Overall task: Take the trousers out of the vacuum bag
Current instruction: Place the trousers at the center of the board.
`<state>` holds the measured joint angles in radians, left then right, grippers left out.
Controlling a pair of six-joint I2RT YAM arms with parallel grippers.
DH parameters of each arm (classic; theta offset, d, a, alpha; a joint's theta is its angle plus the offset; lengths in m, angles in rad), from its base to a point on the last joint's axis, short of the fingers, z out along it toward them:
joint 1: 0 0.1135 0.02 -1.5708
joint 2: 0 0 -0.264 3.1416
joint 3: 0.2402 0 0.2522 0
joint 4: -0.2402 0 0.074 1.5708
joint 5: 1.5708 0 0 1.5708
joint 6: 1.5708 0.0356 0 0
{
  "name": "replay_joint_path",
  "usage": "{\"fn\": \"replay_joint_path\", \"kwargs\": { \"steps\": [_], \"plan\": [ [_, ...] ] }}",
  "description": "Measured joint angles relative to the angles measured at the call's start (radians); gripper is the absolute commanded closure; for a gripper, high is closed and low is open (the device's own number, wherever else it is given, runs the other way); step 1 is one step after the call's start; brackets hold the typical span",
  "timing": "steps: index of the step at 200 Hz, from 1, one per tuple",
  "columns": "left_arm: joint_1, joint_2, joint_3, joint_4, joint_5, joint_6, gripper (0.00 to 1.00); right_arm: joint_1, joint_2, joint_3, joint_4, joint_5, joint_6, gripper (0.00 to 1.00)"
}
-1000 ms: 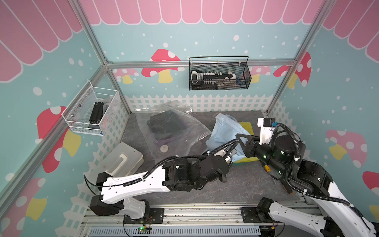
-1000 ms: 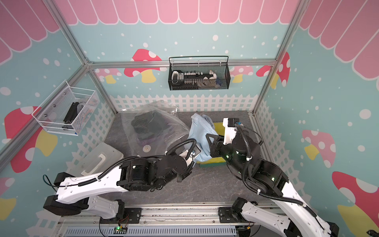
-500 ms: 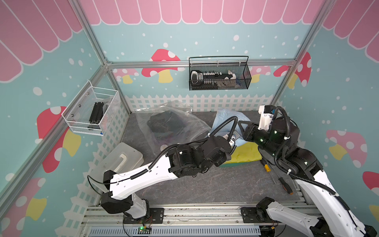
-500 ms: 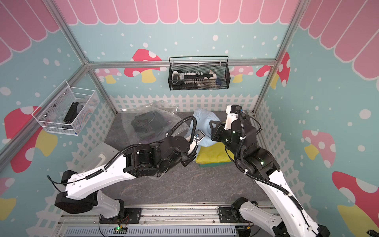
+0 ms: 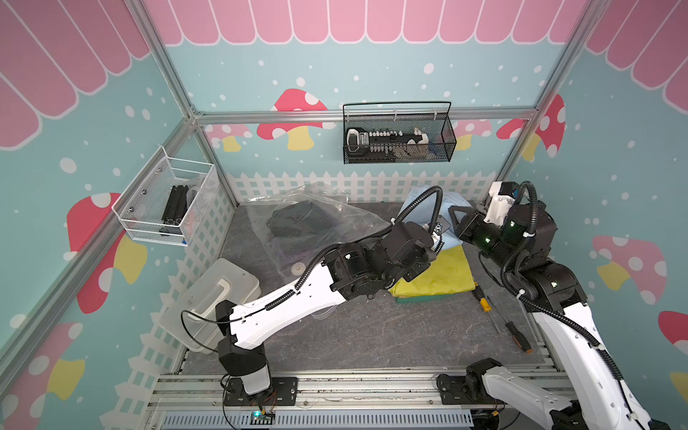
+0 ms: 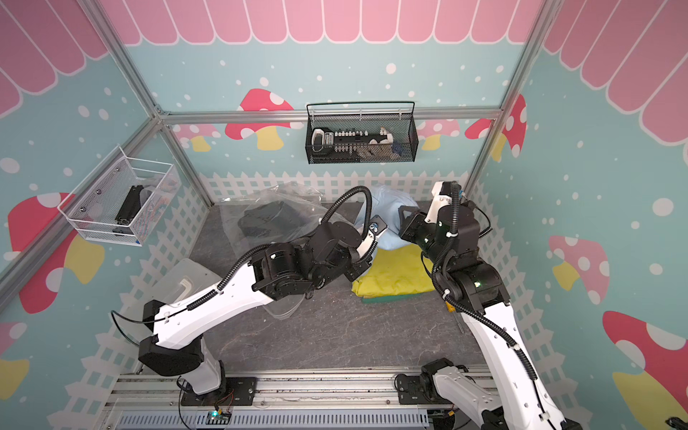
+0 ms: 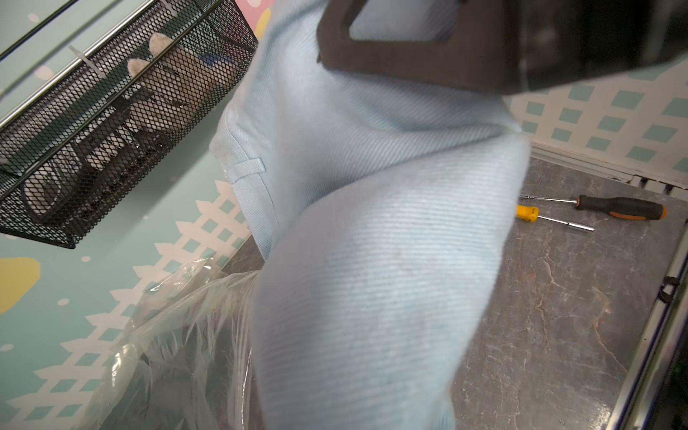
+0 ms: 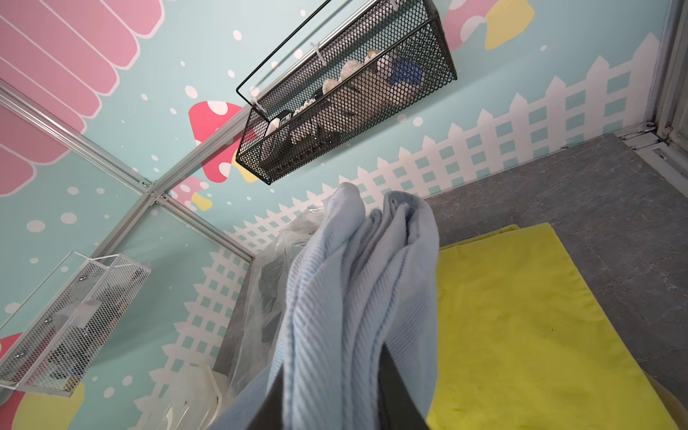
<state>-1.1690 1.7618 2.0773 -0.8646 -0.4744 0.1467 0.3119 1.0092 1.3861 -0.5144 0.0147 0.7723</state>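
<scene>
The light blue trousers [image 5: 420,203] [image 6: 387,208] hang bunched in the air at the back right, held between both arms. My right gripper [image 8: 335,372] is shut on a thick fold of them, with a black finger [image 8: 394,394] on each side. My left gripper [image 5: 443,238] grips them from the other side; in the left wrist view the blue cloth [image 7: 372,223] hides its jaws. Yellow trousers [image 5: 443,271] lie flat on green ones [image 5: 405,299] below. The vacuum bag [image 5: 316,223] lies crumpled at the back left with dark trousers [image 5: 298,223] inside.
Two screwdrivers [image 5: 517,331] [image 5: 484,301] lie by the right edge. A translucent box with a white handle [image 5: 212,294] stands at the left. A black wire basket [image 5: 398,137] hangs on the back wall and a white mesh basket [image 5: 167,204] on the left wall.
Both grippers have risen and moved toward the back wall, carrying the light blue trousers up and away from the bag's mouth. The yellow trousers now show more fully.
</scene>
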Motion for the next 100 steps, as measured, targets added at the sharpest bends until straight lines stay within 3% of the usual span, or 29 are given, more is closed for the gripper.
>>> {"fn": "replay_joint_path", "kwargs": {
  "steps": [100],
  "plan": [
    [0.055,0.19,0.232,0.005,0.023,0.121,1.0,-0.188,0.036,-0.024,0.079,-0.048,0.033,1.0]
  ]
}}
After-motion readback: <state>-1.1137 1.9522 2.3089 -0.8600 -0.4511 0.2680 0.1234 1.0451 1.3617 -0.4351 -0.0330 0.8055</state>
